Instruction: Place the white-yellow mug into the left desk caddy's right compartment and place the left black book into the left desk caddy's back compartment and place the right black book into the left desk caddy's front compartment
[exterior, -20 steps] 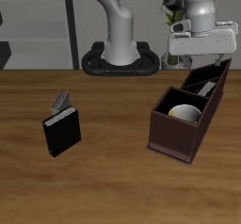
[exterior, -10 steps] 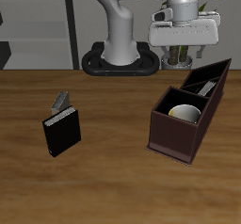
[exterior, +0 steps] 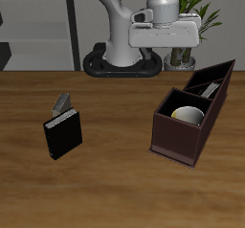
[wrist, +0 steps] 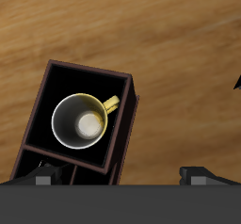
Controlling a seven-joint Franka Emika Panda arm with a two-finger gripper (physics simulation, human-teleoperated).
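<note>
Off-white mug (wrist: 81,124), maroon-brown caddy (exterior: 176,140)

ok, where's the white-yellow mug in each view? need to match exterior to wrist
Exterior view: the white-yellow mug sits inside the front compartment, the large square section of the desk caddy on the right, only its pale rim showing.
Wrist view: the mug is seen from above in the same square section, yellow handle pointing at the caddy wall.
Shared landmark: the divider between the square section and the narrow slots.
</note>
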